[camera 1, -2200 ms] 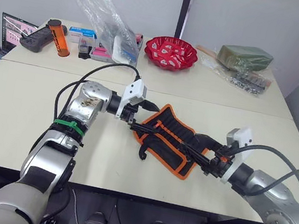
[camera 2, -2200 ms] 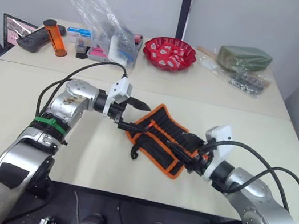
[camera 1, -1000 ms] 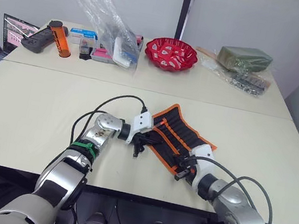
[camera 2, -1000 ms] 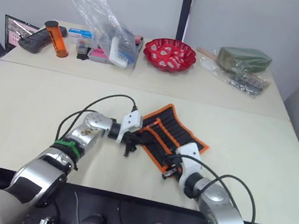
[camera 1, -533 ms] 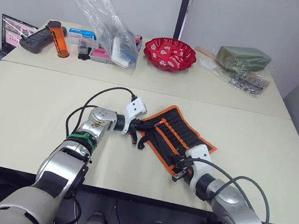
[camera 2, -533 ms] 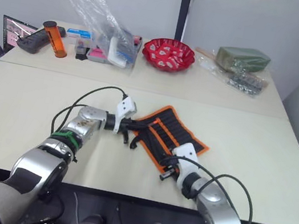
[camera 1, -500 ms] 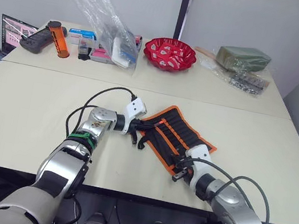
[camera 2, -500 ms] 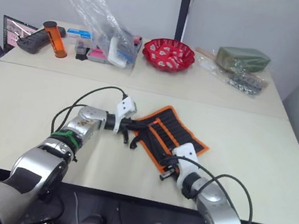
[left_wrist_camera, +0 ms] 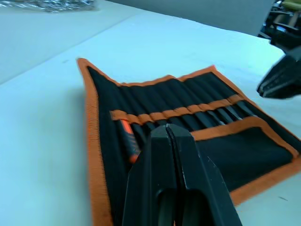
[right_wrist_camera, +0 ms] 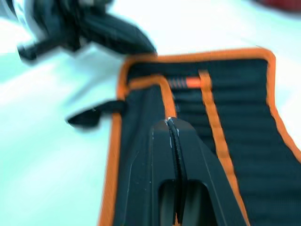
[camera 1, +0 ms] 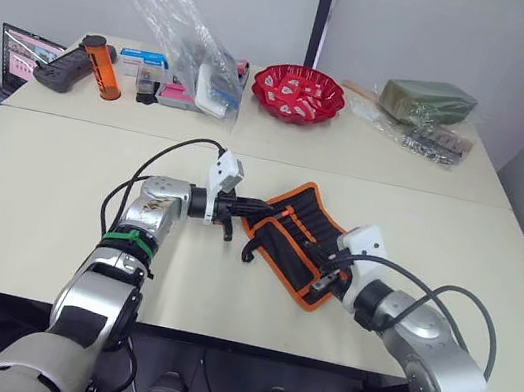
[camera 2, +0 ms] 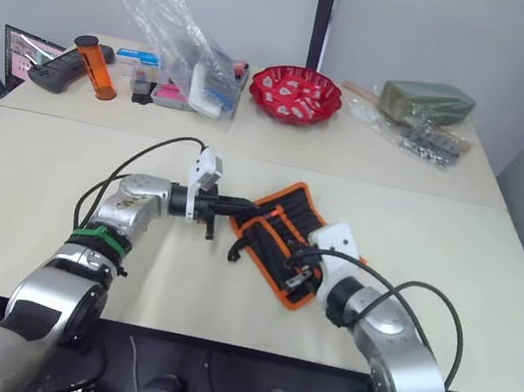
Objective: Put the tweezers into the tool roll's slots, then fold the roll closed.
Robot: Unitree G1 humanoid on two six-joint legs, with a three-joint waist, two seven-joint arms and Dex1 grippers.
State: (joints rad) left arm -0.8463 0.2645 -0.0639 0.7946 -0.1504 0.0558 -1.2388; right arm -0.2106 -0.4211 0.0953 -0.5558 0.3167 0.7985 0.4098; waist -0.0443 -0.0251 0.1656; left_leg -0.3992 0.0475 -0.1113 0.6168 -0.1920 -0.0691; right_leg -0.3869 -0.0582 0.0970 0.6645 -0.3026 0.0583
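Though unfolded, tool roll (camera 1: 300,240) lengthwise left-far to right-near.

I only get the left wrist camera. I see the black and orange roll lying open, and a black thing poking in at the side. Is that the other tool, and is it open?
Observer: Yes, that is the right tool. Its own camera shows its fingers pressed shut over the tool roll.
Operator: Does the roll have something to tie it with?
Observer: A black strap curls off the roll's edge onto the table, close to your left tool.
Operator: What's far behind the roll?
Observer: A red bowl sits on the far table.
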